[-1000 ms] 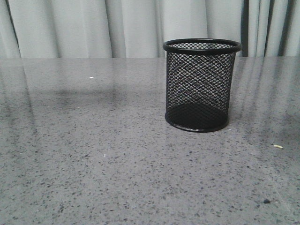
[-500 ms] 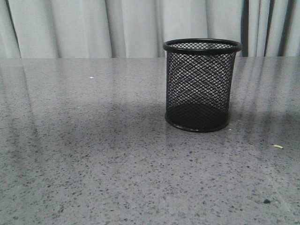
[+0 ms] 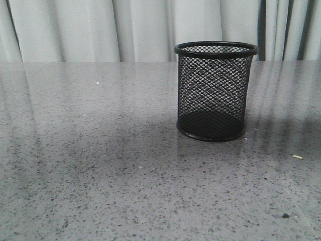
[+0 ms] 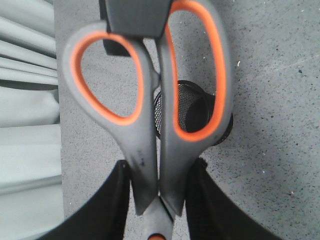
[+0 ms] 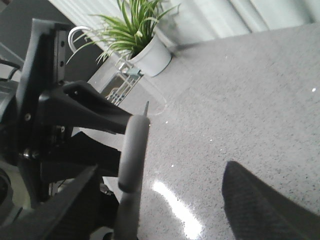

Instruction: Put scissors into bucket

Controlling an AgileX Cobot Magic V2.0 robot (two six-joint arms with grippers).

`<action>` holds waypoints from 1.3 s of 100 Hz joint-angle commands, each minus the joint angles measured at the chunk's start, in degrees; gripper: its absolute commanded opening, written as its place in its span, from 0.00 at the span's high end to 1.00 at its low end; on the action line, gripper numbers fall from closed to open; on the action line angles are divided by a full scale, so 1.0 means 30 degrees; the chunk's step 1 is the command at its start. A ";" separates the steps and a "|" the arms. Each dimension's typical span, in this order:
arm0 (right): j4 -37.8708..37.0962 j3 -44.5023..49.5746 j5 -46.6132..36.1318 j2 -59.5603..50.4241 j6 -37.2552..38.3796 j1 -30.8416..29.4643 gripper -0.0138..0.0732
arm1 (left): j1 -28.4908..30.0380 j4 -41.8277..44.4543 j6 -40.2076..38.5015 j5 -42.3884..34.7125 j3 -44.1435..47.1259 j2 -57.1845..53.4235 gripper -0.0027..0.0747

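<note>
The bucket (image 3: 215,90), a black wire-mesh cup, stands upright on the grey table, right of centre in the front view. No gripper or scissors shows there. In the left wrist view my left gripper (image 4: 160,170) is shut on the scissors (image 4: 145,150), clamping the grey, orange-lined handles just above the pivot. The bucket (image 4: 197,107) lies below, seen through and between the handle loops. My right gripper (image 5: 162,172) is open, its fingers wide apart. A grey edge-on bar (image 5: 132,155), apparently the scissors held by the other arm, stands near its one finger.
Grey speckled table (image 3: 100,175) with a pale curtain (image 3: 100,30) behind it. A small pale crumb (image 3: 298,157) and a dark speck (image 3: 285,216) lie at the right front. A potted plant (image 5: 142,42) stands on the table near its far edge in the right wrist view.
A broad shadow on the table has spread rightward to the bucket's base. The bucket has not moved.
</note>
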 commanded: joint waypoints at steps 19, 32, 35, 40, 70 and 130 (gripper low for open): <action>0.1346 -0.1875 0.0880 0.1428 -0.0661 0.0896 0.31 | -0.0146 -0.0333 -0.0242 -0.1829 -0.0644 -0.0442 0.99; 0.1310 -0.2229 0.0914 0.2158 -0.0812 0.1706 0.33 | -0.0146 -0.0499 -0.0242 -0.2037 -0.0644 -0.0442 0.99; 0.1310 -0.2337 0.0914 0.2370 -0.0843 0.1896 0.35 | -0.0146 -0.0544 -0.0242 -0.2037 -0.0644 -0.0442 0.99; 0.1310 -0.2525 0.0810 0.2637 -0.0854 0.2079 0.41 | -0.0146 -0.0688 -0.0242 -0.2037 -0.0644 -0.0442 0.99; 0.1354 -0.2799 0.0604 0.3011 -0.1697 0.2195 0.93 | -0.0146 -0.1084 -0.0323 -0.1664 -0.0644 -0.0442 0.92; -0.1343 -0.4339 -0.0624 0.3011 -0.1157 0.2160 0.89 | -0.0076 0.4096 -0.4029 -0.2092 -0.0994 -0.3339 0.38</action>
